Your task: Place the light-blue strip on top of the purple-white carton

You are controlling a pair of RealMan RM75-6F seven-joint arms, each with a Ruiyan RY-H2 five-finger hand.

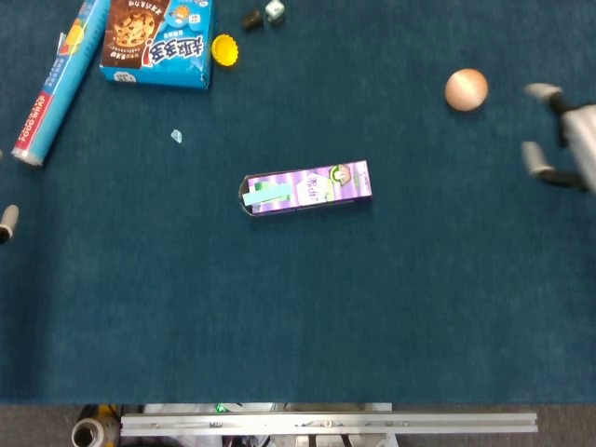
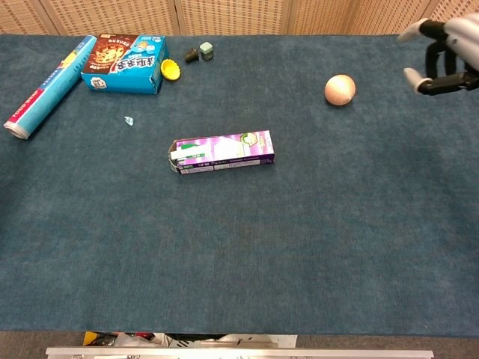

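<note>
Dark-blue carpeted table [image 2: 314,254], woven wicker panels [image 2: 232,15] behind, metal rail [image 1: 326,424] at front edge.

Print shows on the blue cookie box [image 1: 158,42], the long blue roll [image 1: 54,86] and the purple-white carton [image 1: 307,189], but most of it is too small and blurred to read

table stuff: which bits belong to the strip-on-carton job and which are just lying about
Job: light-blue strip lying on the purple-white carton; right hand, open, holding nothing.

Lying about: cookie box, foil roll, yellow cap, round ball.
</note>
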